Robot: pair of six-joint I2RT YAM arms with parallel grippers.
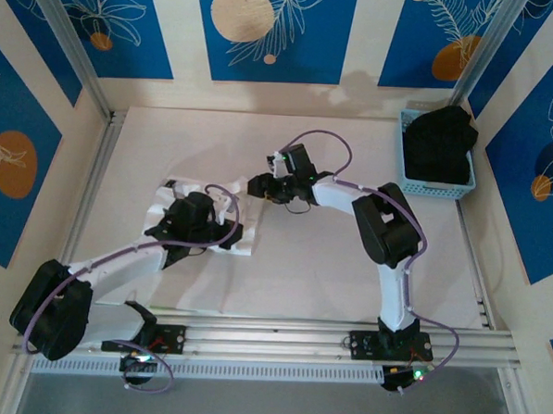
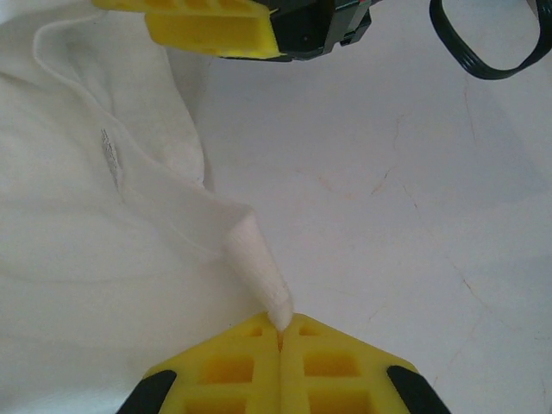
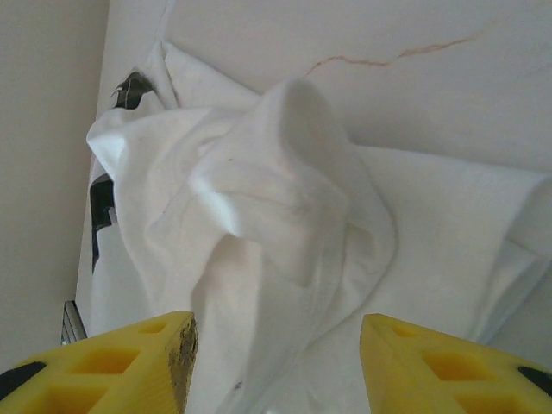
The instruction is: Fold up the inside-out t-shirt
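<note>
Crumpled t-shirt, left end effector pinching its fold — right end effector open, empty

1 overhead view looks down; 2 close wrist views share the t-shirt.

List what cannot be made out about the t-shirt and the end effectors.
- Top external: the left arm covers the middle of the t-shirt; sleeves and outline are lost.
- Left wrist: the left end effector is shut on a cloth tip; which part of the shirt is unclear.
- Right wrist: the open right end effector is cut off by the bottom edge; contact with the cloth cannot be judged.
</note>
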